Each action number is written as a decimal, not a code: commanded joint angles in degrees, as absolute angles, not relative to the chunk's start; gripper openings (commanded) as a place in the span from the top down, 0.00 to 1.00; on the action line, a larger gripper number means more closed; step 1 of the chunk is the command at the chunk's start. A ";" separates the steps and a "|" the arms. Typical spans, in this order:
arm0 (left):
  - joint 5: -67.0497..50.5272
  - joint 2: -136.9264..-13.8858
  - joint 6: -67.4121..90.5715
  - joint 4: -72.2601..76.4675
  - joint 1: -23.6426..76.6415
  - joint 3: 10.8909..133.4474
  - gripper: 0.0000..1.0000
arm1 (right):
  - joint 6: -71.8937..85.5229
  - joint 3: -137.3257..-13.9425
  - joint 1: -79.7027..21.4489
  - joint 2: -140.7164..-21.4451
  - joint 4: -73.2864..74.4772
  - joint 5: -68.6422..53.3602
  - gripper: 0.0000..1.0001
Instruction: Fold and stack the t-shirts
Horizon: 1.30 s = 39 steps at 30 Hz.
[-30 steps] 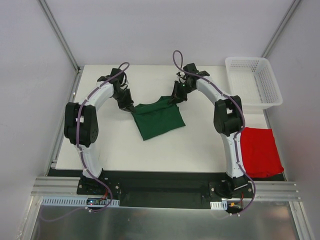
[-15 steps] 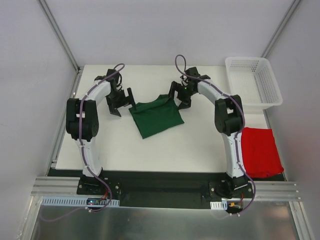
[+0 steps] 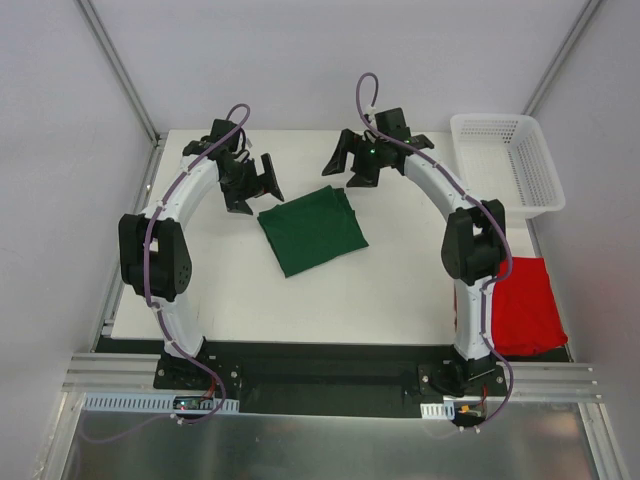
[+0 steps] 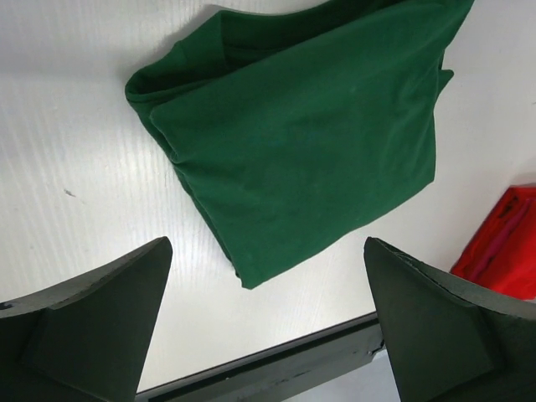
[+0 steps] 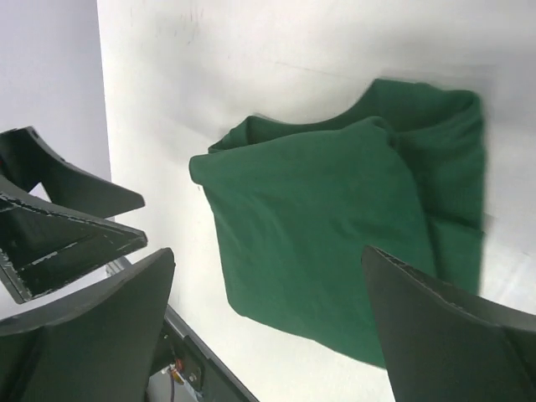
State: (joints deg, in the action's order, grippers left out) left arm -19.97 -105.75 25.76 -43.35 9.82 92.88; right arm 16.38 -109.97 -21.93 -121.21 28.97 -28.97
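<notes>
Well nearer than both pincers, a folded red t-shirt (image 3: 522,303) lies by the right arm's base. The folded green t-shirt (image 3: 312,230) lies on the counter (image 3: 220,290) beneath the left pincer (image 3: 258,192) and right pincer (image 3: 340,176), which have just released it and lifted, both spread open; stacking remains. The white basket (image 3: 490,118), to the right pincer's right, is empty.

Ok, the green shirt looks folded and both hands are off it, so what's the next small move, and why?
Probably raise the right hand further, away from the green shirt, and move the left hand in over it. The shirt lies folded flat, the right hand and the left hand both hang open above it, and the folded red shirt lies on the right arm's side, a likely stack spot.
</notes>
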 commanded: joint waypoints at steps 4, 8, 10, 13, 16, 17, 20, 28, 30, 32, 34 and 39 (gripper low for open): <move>-25.92 -107.32 28.56 -38.59 10.19 91.23 0.01 | 23.98 -112.23 -25.49 -128.93 19.37 -36.81 0.04; -26.63 -105.83 30.14 -36.83 10.28 88.96 0.01 | 27.41 -117.41 -26.72 -133.32 17.05 -40.25 0.04; -25.50 -103.29 30.41 -36.74 10.28 86.76 0.01 | 27.51 -119.87 -27.86 -137.19 18.80 -41.22 0.04; -23.48 -99.25 31.72 -36.65 10.28 81.31 0.01 | 27.25 -120.50 -29.35 -140.53 20.03 -41.14 0.04; -22.07 -95.38 31.55 -36.74 10.28 77.26 0.01 | 25.14 -120.50 -29.79 -142.12 24.25 -39.82 0.04; -22.06 -94.58 31.38 -36.65 10.28 76.12 0.01 | 24.44 -118.24 -29.71 -141.51 24.78 -39.29 0.04; -23.02 -92.20 30.76 -36.74 10.28 75.41 0.01 | 23.29 -114.27 -28.83 -136.24 23.30 -38.32 0.04; -29.87 -92.01 31.63 -37.00 11.07 82.17 0.01 | 19.79 -108.37 -22.77 -117.62 26.53 -36.13 0.04; -31.02 -93.59 32.25 -37.00 11.86 84.89 0.01 | 18.64 -107.76 -20.84 -111.99 29.61 -34.64 0.04; -30.94 -96.84 33.05 -37.00 13.70 87.61 0.01 | 16.45 -107.05 -19.61 -109.17 33.12 -33.32 0.04; -29.10 -101.13 33.48 -38.23 15.29 89.90 0.00 | 14.34 -105.83 -18.02 -104.17 39.00 -28.24 0.04; -21.28 -117.20 32.26 -52.27 21.69 108.25 0.01 | 6.34 -98.97 -13.37 -93.37 56.05 -12.97 0.04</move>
